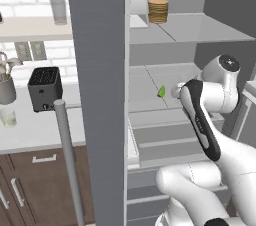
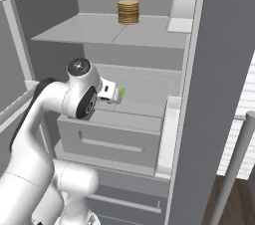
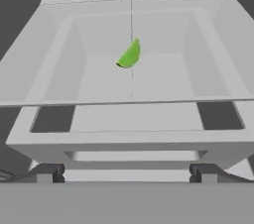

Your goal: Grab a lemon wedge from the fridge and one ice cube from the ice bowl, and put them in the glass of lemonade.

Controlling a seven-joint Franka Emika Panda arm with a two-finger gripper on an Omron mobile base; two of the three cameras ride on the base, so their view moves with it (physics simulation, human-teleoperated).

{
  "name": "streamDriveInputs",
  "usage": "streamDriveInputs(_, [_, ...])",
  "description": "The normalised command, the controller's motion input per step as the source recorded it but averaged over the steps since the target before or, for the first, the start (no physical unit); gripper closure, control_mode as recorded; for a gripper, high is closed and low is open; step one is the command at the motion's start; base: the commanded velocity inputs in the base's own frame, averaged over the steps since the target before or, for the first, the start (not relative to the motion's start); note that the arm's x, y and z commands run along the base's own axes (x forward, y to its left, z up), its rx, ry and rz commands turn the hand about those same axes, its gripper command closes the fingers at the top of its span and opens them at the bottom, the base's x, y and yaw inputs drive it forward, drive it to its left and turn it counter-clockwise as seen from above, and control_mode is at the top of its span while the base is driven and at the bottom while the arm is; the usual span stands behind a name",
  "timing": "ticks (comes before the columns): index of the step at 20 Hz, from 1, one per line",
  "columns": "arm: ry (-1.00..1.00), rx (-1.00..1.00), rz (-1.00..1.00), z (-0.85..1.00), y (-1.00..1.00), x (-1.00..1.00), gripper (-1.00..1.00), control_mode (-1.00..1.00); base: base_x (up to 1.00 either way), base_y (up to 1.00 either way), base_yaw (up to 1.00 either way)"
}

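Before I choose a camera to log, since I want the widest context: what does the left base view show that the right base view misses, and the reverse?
Left base view alone: the toaster, the glass of lemonade, a grey utensil cup and a tumbler on the shelf above.
Right base view alone: nothing of note.
Both: the fridge, the lemon wedge, the end effector beside it and a stack of brown discs.

lemon wedge (image 3: 130, 54) on fridge shelf (image 3: 163, 77)
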Motion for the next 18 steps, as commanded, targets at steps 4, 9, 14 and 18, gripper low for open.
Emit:
streamDriveInputs(4, [0.00,0.00,-0.08,-0.32,0.38,0.51,-1.00,-1.00,0.00,0.00,0.00])
streamDriveInputs(9, [0.01,0.00,-0.07,-0.13,0.19,0.51,-1.00,-1.00,0.00,0.00,0.00])
streamDriveInputs(14, [0.00,0.00,-0.05,-0.01,0.00,0.52,-1.00,-1.00,0.00,0.00,0.00])
streamDriveInputs(18, [0.00,0.00,-0.04,-0.11,-0.04,0.40,-1.00,-1.00,0.00,0.00,0.00])
